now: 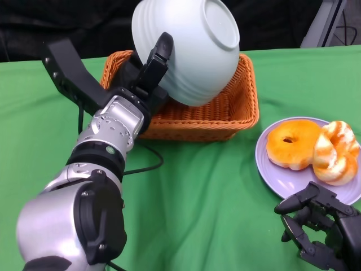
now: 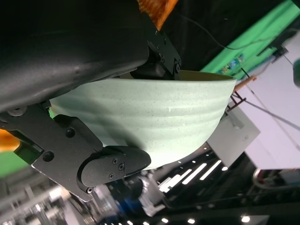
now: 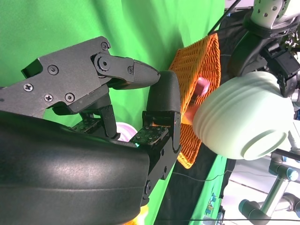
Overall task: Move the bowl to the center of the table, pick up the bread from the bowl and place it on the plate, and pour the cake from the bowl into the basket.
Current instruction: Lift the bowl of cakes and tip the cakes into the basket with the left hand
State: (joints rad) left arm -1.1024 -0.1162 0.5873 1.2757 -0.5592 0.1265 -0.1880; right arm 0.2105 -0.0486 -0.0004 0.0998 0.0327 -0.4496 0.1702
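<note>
A: Head view?
B: Left hand gripping the pale green bowl at its rim, tipped almost upside down over the orange wicker basket. Foot ring turned up toward the camera. Two pieces of glazed bread lying on the lilac plate, touching each other. Right hand low beside the plate, fingers curled loosely, holding nothing.

A: Right wrist view?
B: Black fingers bent inward, empty. Beyond them, the basket with something pink, the cake, inside. Bowl hanging just beside the basket.

A: Left wrist view?
B: Bowl filling the frame, ribbed side clamped between fingers outside and inside the rim. Contents hidden.
</note>
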